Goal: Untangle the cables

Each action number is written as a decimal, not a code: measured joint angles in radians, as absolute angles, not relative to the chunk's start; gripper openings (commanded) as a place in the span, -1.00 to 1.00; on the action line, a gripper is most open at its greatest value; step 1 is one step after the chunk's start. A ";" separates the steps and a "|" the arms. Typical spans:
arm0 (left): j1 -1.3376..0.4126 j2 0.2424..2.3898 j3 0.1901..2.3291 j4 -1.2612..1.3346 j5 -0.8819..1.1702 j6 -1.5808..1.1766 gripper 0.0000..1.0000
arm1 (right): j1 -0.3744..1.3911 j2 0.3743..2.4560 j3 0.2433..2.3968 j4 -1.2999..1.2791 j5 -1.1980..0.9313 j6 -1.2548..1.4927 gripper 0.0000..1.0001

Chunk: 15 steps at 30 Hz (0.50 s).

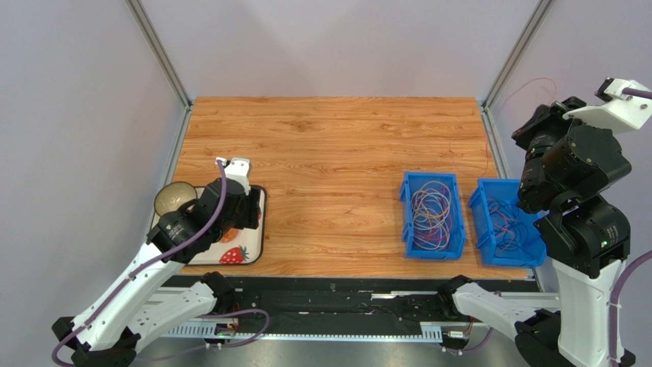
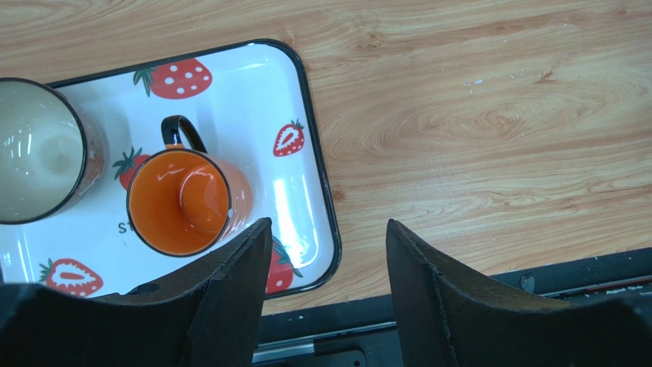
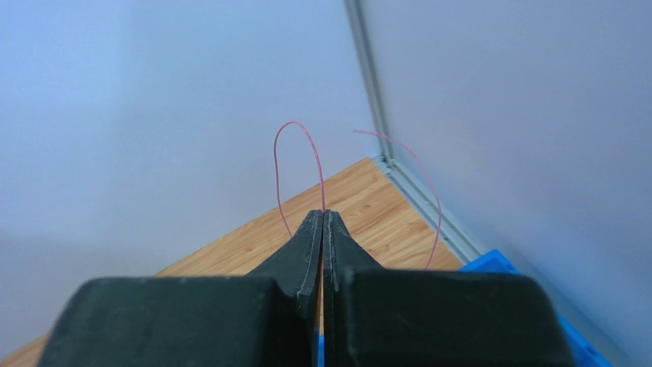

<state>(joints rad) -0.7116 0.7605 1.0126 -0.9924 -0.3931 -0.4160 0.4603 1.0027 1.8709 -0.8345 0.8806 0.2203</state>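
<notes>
My right gripper [image 3: 322,214] is shut on a hair-thin pink cable [image 3: 294,122], which loops up from the fingertips; another strand arcs to the right. In the top view this gripper [image 1: 539,115] is raised high at the far right, with the pink cable [image 1: 528,82] curving above it. Tangles of thin coloured cables lie in the left blue bin [image 1: 432,214] and the right blue bin [image 1: 505,222]. My left gripper [image 2: 329,229] is open and empty, above the near right corner of a strawberry tray [image 2: 306,99], far from the cables.
The tray holds an orange mug [image 2: 180,200] and a dark-rimmed pale cup [image 2: 38,153]. The two blue bins [image 1: 405,229] stand side by side at the table's near right. Grey walls and metal posts [image 1: 505,57] enclose the table. The black base rail [image 1: 344,302] runs along the near edge.
</notes>
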 measured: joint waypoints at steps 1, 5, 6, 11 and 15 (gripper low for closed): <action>-0.712 0.761 1.013 -0.991 -0.392 -0.416 0.29 | 0.460 1.002 1.864 -0.834 0.928 0.208 -1.00; -0.712 0.773 1.013 -0.990 -0.388 -0.413 0.28 | 0.457 1.004 1.837 -0.837 1.055 0.173 -1.00; -0.712 0.775 1.013 -0.990 -0.387 -0.413 0.27 | 0.456 1.004 1.826 -0.838 1.084 0.164 -1.00; -0.712 0.783 1.013 -0.990 -0.385 -0.413 0.26 | 0.425 0.994 1.736 -0.835 1.188 0.133 -1.00; -0.712 0.781 1.013 -0.990 -0.385 -0.413 0.25 | 0.303 0.972 1.603 -0.837 1.211 0.130 -1.00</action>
<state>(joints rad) -0.7116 0.7807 1.0126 -0.9901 -0.3855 -0.4129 0.3027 0.9718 1.6032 -0.8368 1.2110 0.1295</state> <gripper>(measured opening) 0.629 0.006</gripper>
